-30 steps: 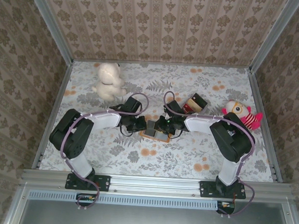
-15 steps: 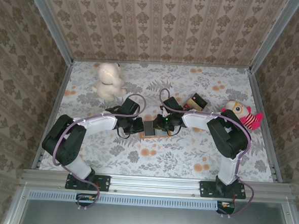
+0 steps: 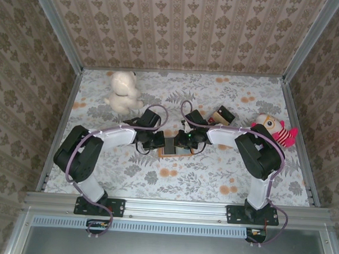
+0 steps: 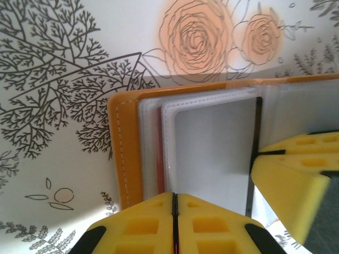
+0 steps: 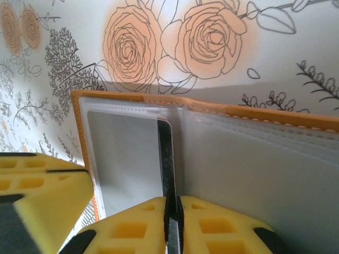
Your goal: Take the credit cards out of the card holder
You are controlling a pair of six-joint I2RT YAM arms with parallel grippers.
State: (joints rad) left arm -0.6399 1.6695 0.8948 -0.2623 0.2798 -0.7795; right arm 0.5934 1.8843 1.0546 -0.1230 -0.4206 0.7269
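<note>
The card holder (image 3: pixel 172 151) lies open on the flowered table between both grippers. In the left wrist view its orange-tan rim (image 4: pixel 127 153) frames clear pocket pages, and the red edge of a credit card (image 4: pixel 159 153) peeks from behind a page. My left gripper (image 4: pixel 175 198) is shut, its pads pinched on the near edge of a page. My right gripper (image 5: pixel 170 202) is slightly open around a thin dark-edged leaf (image 5: pixel 165 159) standing up from the holder (image 5: pixel 254 114); page or card, I cannot tell. From above, the left gripper (image 3: pixel 160 142) and right gripper (image 3: pixel 183 141) almost touch.
A white plush toy (image 3: pixel 122 92) sits at the back left. Just behind the right arm stands a brown dark-topped block (image 3: pixel 222 115). A red-striped doll (image 3: pixel 276 130) lies at the right. Patterned walls with metal posts enclose the table.
Both grippers have stayed close together over the card holder. The right wrist has swung left, and the holder's leaves stand less upright than a second ago.
</note>
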